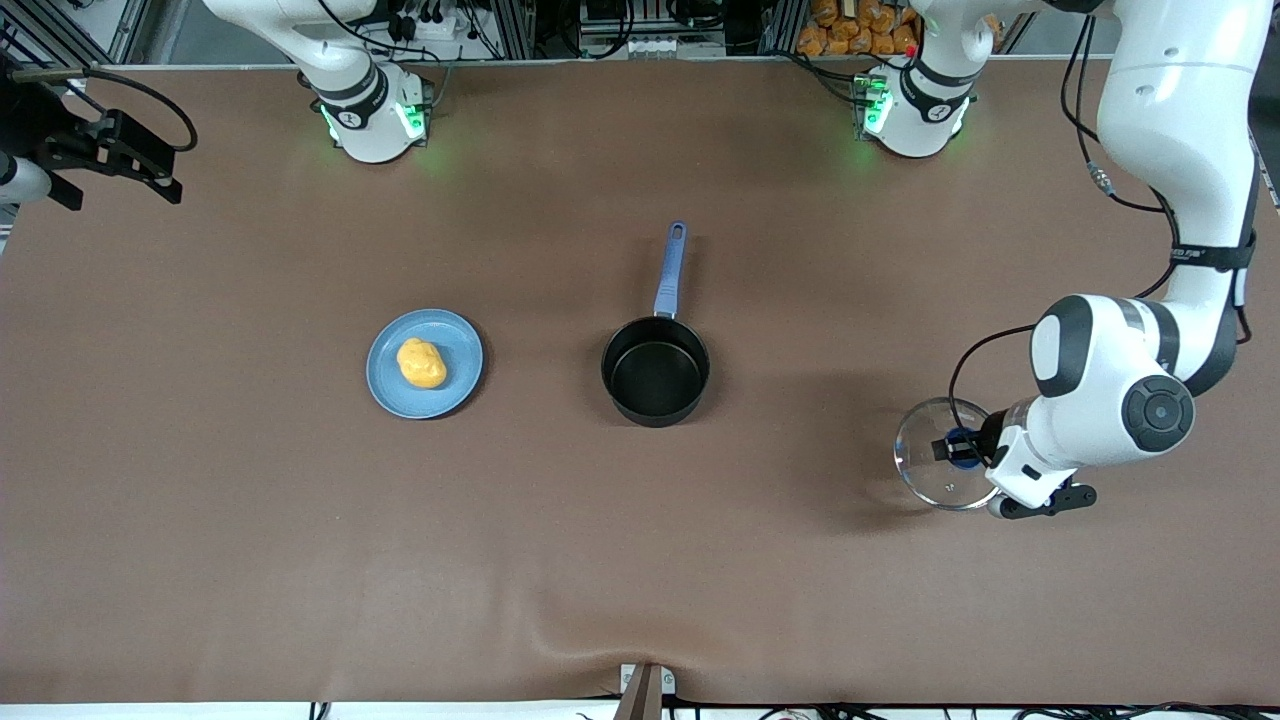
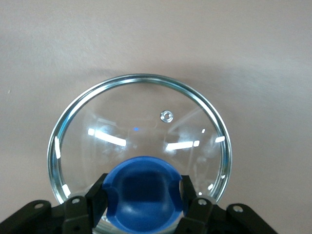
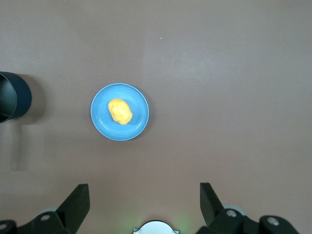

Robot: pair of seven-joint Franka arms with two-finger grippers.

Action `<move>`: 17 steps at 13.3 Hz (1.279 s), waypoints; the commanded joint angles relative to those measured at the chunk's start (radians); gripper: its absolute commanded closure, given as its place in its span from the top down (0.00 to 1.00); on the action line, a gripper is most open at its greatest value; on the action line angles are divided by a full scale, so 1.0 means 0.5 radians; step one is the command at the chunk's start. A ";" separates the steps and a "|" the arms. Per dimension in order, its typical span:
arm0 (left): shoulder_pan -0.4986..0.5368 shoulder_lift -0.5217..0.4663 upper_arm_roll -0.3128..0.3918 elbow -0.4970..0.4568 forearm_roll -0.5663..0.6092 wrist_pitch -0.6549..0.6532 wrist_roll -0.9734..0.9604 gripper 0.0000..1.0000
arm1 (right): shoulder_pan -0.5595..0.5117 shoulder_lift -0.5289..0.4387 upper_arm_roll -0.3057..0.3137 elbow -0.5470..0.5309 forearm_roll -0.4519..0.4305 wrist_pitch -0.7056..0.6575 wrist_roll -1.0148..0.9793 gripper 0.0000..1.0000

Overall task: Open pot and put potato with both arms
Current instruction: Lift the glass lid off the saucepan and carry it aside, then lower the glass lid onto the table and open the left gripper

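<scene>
— Quick count on the table: how many pots?

— One pot (image 1: 655,372), black with a blue handle, open in the middle. And one glass lid (image 1: 930,462), off the pot, toward the left arm's end.

— Potatoes?

— Just one potato (image 1: 421,363), yellow-orange, lying on one blue plate (image 1: 455,385).

— And the robots?

— Two arms, so two grippers: the left gripper (image 2: 144,204) and the right gripper (image 3: 144,202).

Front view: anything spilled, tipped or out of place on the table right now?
Nothing stands out. The pot sits upright and open, the potato lies on its plate, and the left gripper holds the lid by its knob. The right gripper waits open.
</scene>
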 commanded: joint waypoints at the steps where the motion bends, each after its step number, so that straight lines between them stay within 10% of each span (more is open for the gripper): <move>1: 0.098 -0.010 -0.026 -0.149 0.014 0.215 0.178 0.00 | 0.013 -0.044 0.004 -0.036 0.000 -0.003 0.001 1.00; 7: 0.138 0.031 -0.026 -0.232 0.026 0.384 0.320 0.00 | 0.034 -0.041 0.007 -0.033 -0.003 0.019 0.001 1.00; 9: 0.135 0.046 -0.026 -0.229 0.026 0.409 0.320 0.28 | 0.037 -0.044 0.013 -0.030 -0.003 0.022 0.001 1.00; 10: 0.132 0.043 -0.026 -0.217 0.029 0.412 0.320 0.90 | 0.037 -0.044 0.013 -0.033 -0.003 0.013 0.001 1.00; 17: 0.099 -0.407 -0.036 -0.100 0.020 0.174 0.283 1.00 | 0.028 -0.032 0.010 -0.015 0.000 0.016 0.001 1.00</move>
